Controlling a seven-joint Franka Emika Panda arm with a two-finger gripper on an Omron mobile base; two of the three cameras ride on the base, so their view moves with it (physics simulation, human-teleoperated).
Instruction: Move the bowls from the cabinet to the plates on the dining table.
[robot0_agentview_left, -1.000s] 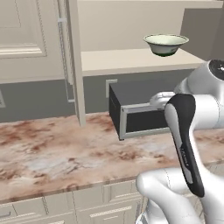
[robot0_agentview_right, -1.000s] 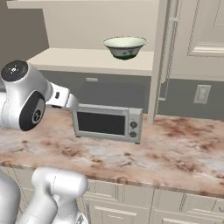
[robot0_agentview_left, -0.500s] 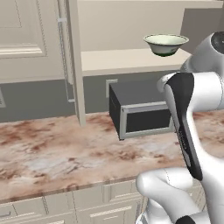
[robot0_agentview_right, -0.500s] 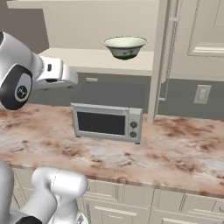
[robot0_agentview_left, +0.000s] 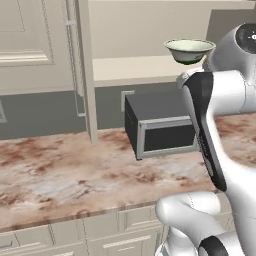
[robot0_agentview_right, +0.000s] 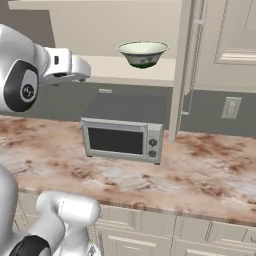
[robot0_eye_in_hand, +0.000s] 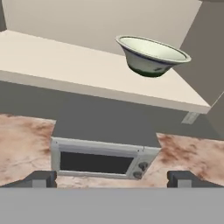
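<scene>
Rising from in front of the microwave toward the shelf, the white arm has swung its hand up over the last second, so the gripper (robot0_eye_in_hand: 111, 178) now hangs below and in front of the open cabinet (robot0_agentview_left: 45, 45) and not down by the counter; I judge this to be the reach for the one bowl in sight, with nothing yet moved to the plates. The counter (robot0_agentview_right: 210, 170) is the broadest surface here, a pinkish-brown marbled stone slab, glossy and mottled, over beige drawer fronts. Above it the cabinet is beige with raised-panel doors and long metal bar handles, its inner shelf (robot0_eye_in_hand: 65, 65) a pale, smooth, flat board. The microwave (robot0_agentview_right: 122, 140) stands on the stone below that shelf, a boxy grey case with a dark window and small round knobs at its right side. Smallest is the pale bowl (robot0_eye_in_hand: 152, 54), cream-green ceramic with a flared rim and a darker green foot; it stands upright on the shelf near its right end, close to the cabinet's side wall. From the hand view the two dark fingers (robot0_eye_in_hand: 40, 178) stand spread wide apart with nothing between them, and the bowl lies ahead and above them, well apart. The thin flared rim looks easiest to pinch from above.
</scene>
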